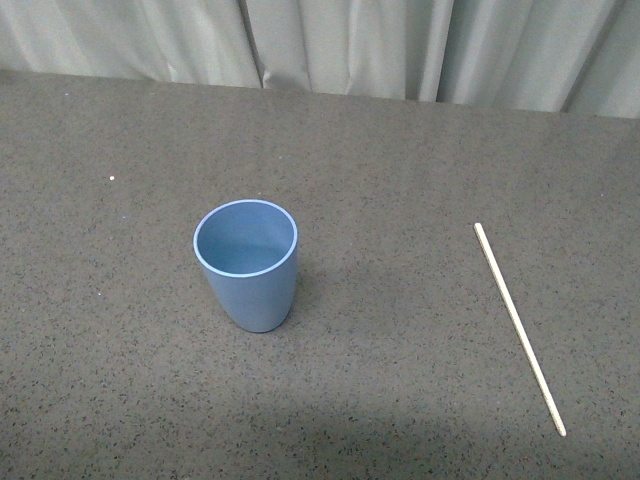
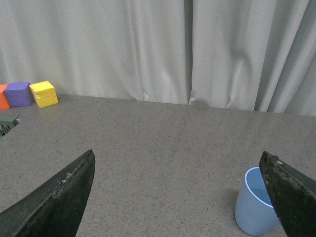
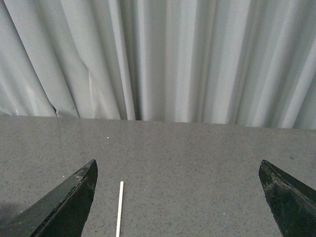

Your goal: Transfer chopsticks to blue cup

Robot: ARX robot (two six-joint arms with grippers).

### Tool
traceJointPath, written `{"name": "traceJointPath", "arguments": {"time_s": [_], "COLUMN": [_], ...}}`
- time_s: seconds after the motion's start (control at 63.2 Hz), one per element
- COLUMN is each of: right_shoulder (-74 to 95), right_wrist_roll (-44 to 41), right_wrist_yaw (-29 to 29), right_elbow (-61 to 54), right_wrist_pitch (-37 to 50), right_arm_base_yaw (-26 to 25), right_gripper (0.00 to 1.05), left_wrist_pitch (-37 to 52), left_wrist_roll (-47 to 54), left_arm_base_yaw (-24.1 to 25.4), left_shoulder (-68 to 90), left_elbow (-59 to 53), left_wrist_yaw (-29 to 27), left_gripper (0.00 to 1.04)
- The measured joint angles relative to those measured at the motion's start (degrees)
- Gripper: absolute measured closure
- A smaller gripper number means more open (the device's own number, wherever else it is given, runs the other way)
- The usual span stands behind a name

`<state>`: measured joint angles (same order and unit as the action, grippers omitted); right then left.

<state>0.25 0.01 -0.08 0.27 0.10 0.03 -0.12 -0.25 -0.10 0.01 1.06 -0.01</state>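
Note:
The blue cup [image 1: 246, 262] stands upright and empty on the dark speckled table, left of the middle in the front view. The chopsticks [image 1: 518, 324], one pale cream stick, lie flat on the table well to the right of the cup. Neither arm shows in the front view. My left gripper [image 2: 177, 163] is open above the table, and the blue cup [image 2: 254, 210] sits just beside one of its fingers [image 2: 291, 195]. My right gripper [image 3: 177, 168] is open too, with the tip of the chopsticks [image 3: 119, 207] on the table near one finger [image 3: 64, 205], apart from it.
Grey curtains [image 1: 330, 45] hang behind the table's far edge. Yellow [image 2: 43, 94], purple [image 2: 18, 94] and orange [image 2: 3, 97] blocks sit at the far edge in the left wrist view. A dark object [image 2: 7, 123] lies near them.

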Motion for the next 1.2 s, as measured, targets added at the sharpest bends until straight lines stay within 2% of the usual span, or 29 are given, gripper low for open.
{"name": "traceJointPath", "arguments": {"time_s": [0.964,1.012,1.059,1.202], "right_shoulder": [0.1,2.4,7.7,27.3], "right_wrist_roll": [-0.6,-5.0,-9.9,-12.5], "right_wrist_yaw": [0.7,7.7,11.9,7.1], "right_elbow": [0.0,1.4,2.7,8.0], "right_wrist_pitch": [-0.2,-3.4,-3.6,0.8], "right_arm_base_yaw": [0.2,2.5,4.2,3.9], "right_gripper": [0.09,0.09,0.09,0.09], "left_wrist_pitch": [0.0,0.0,0.0,0.0], "left_wrist_roll": [0.0,0.0,0.0,0.0], "left_arm_base_yaw": [0.0,0.0,0.0,0.0], "left_shoulder": [0.0,0.0,0.0,0.0], "left_elbow": [0.0,0.0,0.0,0.0], "left_wrist_yaw": [0.0,0.0,-0.1,0.0], "left_gripper": [0.07,0.07,0.07,0.07]}}
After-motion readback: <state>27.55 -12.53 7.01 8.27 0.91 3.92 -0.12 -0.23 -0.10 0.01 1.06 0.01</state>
